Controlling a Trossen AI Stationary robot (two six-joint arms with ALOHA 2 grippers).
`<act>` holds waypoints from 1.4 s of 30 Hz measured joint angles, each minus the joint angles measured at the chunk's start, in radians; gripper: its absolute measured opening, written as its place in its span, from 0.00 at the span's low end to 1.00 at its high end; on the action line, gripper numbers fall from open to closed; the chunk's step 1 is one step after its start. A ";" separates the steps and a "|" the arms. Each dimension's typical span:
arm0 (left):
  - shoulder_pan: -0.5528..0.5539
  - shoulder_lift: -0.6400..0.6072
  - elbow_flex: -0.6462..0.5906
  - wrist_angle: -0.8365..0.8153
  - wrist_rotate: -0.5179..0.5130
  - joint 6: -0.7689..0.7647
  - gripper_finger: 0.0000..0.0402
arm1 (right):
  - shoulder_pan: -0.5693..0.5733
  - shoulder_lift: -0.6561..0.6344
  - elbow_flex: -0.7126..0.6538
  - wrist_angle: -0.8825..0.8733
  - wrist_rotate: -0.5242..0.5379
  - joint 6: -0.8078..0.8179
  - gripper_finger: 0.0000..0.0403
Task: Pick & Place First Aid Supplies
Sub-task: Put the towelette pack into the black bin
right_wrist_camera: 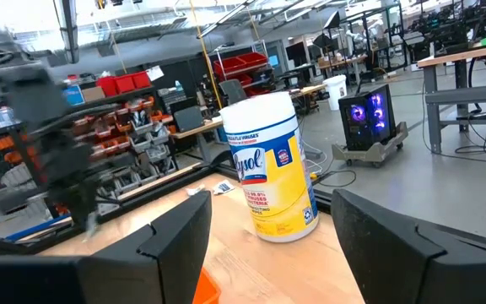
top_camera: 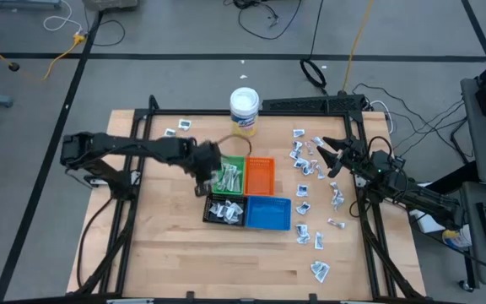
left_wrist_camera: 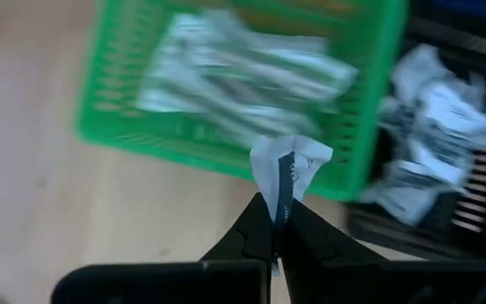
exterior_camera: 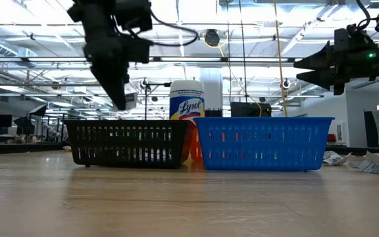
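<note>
My left gripper (left_wrist_camera: 277,221) is shut on a small white packet with dark print (left_wrist_camera: 290,165), one of the first aid supplies. It hangs over the table just left of the green tray (top_camera: 231,176), which holds several packets (left_wrist_camera: 234,80). The black tray (top_camera: 224,211) also holds several (left_wrist_camera: 441,143). Many more packets (top_camera: 309,165) lie flat on the table's right part. My right gripper (top_camera: 331,157) stands open above them at the right, holding nothing. My left gripper pinches the packet between its two fingertips (left_wrist_camera: 260,221), at the packet's narrow near end (left_wrist_camera: 279,201). The fingers slant steeply down from the table's left side. The rest of the packet sticks out past the tips, creased and lifted clear of the table.
An orange tray (top_camera: 260,174) stands right of the green one and a blue tray (top_camera: 269,213) right of the black one, all four close together. A white-lidded, yellow-labelled tub (top_camera: 244,110) stands at the far edge. Bare wood lies along the near edge.
</note>
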 joint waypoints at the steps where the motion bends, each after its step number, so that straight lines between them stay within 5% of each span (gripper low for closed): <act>1: -0.028 0.000 0.000 0.001 0.003 -0.010 0.02 | 0.000 0.000 0.000 0.000 0.000 0.000 0.60; 10: -0.220 0.002 0.000 0.052 0.039 -0.081 0.01 | 0.000 0.000 0.000 0.000 0.000 0.000 0.60; 29: -0.254 0.354 0.243 0.035 0.035 -0.181 0.03 | 0.000 0.000 0.000 0.000 0.000 0.000 0.60; 34: -0.261 0.356 0.249 0.032 0.034 -0.220 0.16 | 0.000 0.000 0.000 0.000 0.000 0.000 0.60; 42: -0.256 0.325 0.248 -0.019 0.033 -0.224 0.53 | 0.000 0.000 0.000 0.000 0.000 0.000 0.60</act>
